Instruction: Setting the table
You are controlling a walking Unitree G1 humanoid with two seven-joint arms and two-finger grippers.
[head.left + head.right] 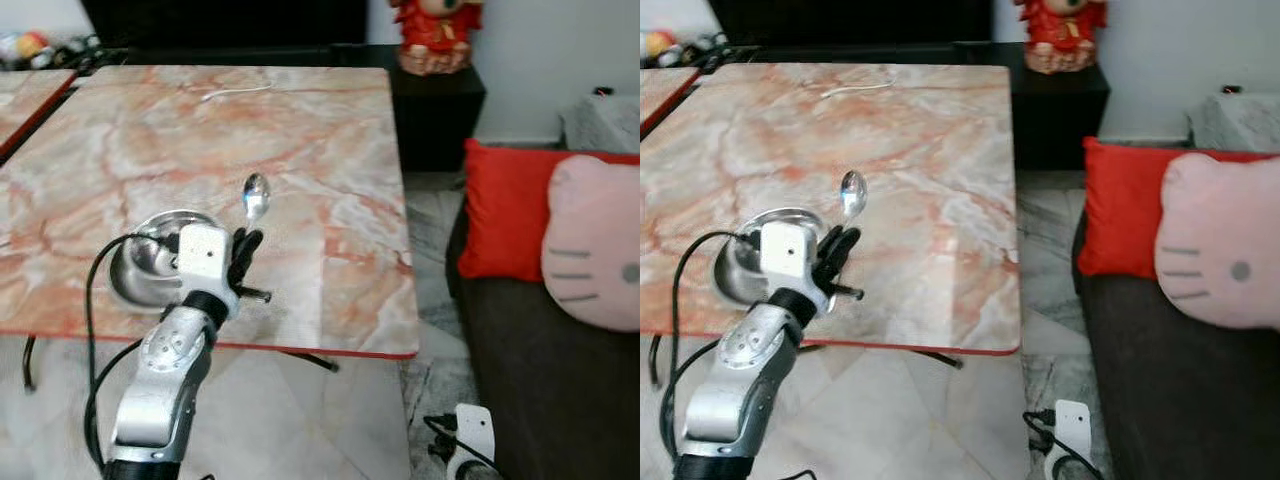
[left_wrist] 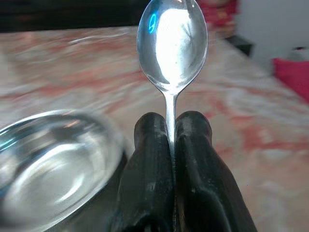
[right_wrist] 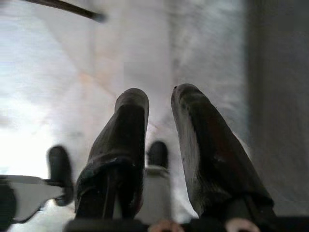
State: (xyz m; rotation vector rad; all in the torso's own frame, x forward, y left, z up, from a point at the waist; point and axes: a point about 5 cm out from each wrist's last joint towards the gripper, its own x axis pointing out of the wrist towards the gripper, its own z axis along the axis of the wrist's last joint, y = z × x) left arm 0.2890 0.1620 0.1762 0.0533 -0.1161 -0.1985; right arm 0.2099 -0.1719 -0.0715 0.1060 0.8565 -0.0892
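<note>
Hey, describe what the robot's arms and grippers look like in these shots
The left arm is silver metal with rounded joint housings, ending in a white boxy wrist block. A black cable loops from that block down along the arm. The left gripper has two long, thick, glossy black fingers with rounded tips. The right gripper has the same black fingers, slightly scuffed and tapering.

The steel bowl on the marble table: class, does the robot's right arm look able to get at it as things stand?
Probably not. The right gripper hangs low beside the sofa, open over the floor, while the steel bowl sits across the table by the left gripper, which holds the spoon.
</note>
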